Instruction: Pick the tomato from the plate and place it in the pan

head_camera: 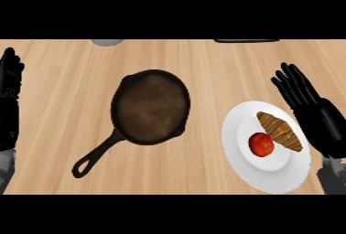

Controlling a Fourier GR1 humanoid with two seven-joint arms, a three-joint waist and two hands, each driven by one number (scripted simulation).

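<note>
White plate [245,161] sits closest to us at lower right, its rim running near the counter's [202,68] front edge. We note wide bare wood between it and the dark pan [151,106], whose handle points down-left. Right hand [307,103] hangs beside the plate's far rim, fingers straight, holding nothing; left hand [9,77] rests open at the left edge. Tomato [262,144] lies on the plate, touching a croissant [279,130] angled up-left to down-right.

No readable text, labels, brands or numbers anywhere. Pan [150,107], plate [267,176], tomato [262,144] and pastry [280,131] all unmarked; wooden bench [202,68] plain grain only.
</note>
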